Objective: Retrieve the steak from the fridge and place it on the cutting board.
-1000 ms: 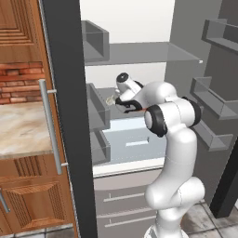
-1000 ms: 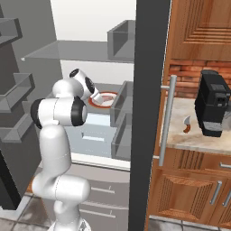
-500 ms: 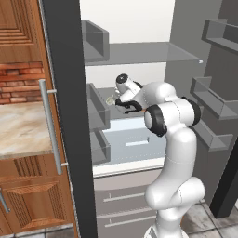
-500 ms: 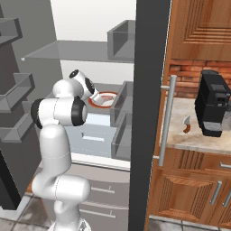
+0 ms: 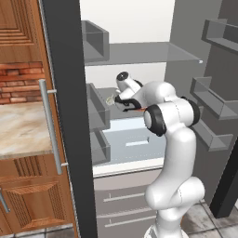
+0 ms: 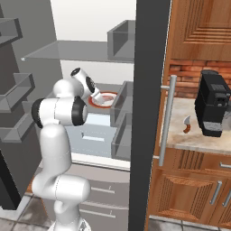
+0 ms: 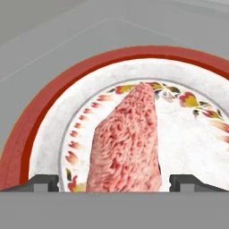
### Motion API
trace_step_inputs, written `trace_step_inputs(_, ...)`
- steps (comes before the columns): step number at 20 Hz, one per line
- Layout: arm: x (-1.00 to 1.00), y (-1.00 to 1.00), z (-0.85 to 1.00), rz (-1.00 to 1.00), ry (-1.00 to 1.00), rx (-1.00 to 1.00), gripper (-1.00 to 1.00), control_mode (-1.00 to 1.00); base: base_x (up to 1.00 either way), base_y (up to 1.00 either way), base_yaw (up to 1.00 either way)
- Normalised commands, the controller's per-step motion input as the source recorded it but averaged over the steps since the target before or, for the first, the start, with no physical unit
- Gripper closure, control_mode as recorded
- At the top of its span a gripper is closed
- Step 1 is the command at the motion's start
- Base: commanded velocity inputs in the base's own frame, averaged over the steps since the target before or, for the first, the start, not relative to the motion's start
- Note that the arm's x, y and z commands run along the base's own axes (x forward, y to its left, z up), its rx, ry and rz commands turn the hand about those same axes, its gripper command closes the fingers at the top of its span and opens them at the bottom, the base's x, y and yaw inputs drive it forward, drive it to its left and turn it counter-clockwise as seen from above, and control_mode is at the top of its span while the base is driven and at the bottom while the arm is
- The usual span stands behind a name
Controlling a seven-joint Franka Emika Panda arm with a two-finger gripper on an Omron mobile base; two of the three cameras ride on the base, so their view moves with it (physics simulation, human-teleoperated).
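The steak, a pinkish-red slab with pale streaks, lies on a red-rimmed white plate on a grey shelf inside the open fridge. My gripper hangs low over the plate and is open, one dark fingertip on each side of the near end of the meat, apart from it. From the base, the gripper reaches in at mid-shelf height, and the plate shows just beyond the hand. The cutting board is out of view.
The dark fridge door edge stands left of the arm, with grey door bins on the right. A pale drawer sits under the shelf. A black coffee machine stands on the marbled counter.
The hand has crept very slightly deeper over the plate. The jaws stay wide, and the steak has not moved.
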Motion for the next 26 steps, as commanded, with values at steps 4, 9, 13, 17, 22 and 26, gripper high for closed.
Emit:
trace_step_inputs(4, 0.09, -0.10, -0.02, 0.00, 0.13, 0.00, -1.00, -1.00, 0.00, 0.00, 0.00)
trace_step_inputs(9, 0.06, -0.02, -0.07, 0.00, 0.09, 0.00, -1.00, -1.00, 0.00, 0.00, 0.00)
trace_step_inputs(13, 0.00, 0.00, 0.00, 0.00, 0.02, 0.00, -1.00, -1.00, 0.00, 0.00, 0.00)
trace_step_inputs(17, 0.00, 0.00, 0.00, 0.00, 0.00, 0.00, 1.00, -1.00, 0.00, 0.00, 0.00)
trace_step_inputs(22, 0.00, 0.00, 0.00, 0.00, 0.00, 0.00, 1.00, -1.00, 0.00, 0.00, 0.00)
trace_step_inputs(26, 0.02, 0.00, -0.10, 0.00, 0.00, 0.00, 1.00, -1.00, 0.00, 0.00, 0.00)
